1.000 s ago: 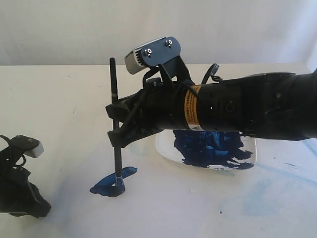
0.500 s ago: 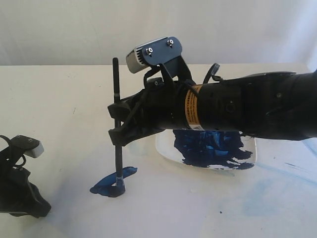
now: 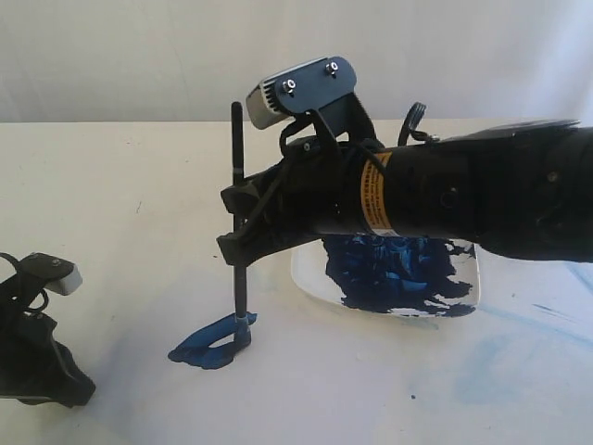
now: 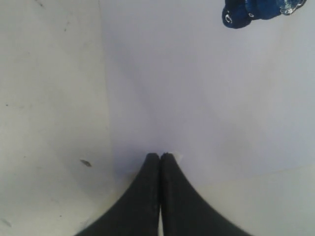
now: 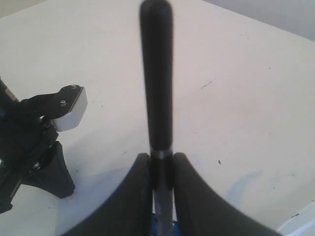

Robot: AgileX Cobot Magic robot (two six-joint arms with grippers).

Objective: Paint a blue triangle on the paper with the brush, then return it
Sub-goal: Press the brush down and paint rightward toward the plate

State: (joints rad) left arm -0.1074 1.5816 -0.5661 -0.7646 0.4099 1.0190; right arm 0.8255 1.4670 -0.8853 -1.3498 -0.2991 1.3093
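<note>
Cream desk (image 3: 93, 185), paper (image 4: 197, 98) on it: your right gripper (image 3: 236, 227) clamps brush (image 3: 241, 287) upright, tip on blue triangle (image 3: 211, 345); left gripper (image 4: 160, 157) pinched closed, empty.

The right claw (image 5: 161, 164) pinches the brush (image 5: 156, 73) between its two black fingers (image 5: 132, 196). The round black handle stands out past the fingertips, blurred at its far end. Between the fingers the shaft turns pale and metallic, with a trace of blue paint (image 5: 155, 223) beside it. On the cream surface (image 5: 246, 98) beyond sits the left arm (image 5: 29, 147), black, carrying a grey-faced camera (image 5: 69, 108). A faint light-blue smear (image 5: 241, 189) and a few dark specks mark the surface.
</note>
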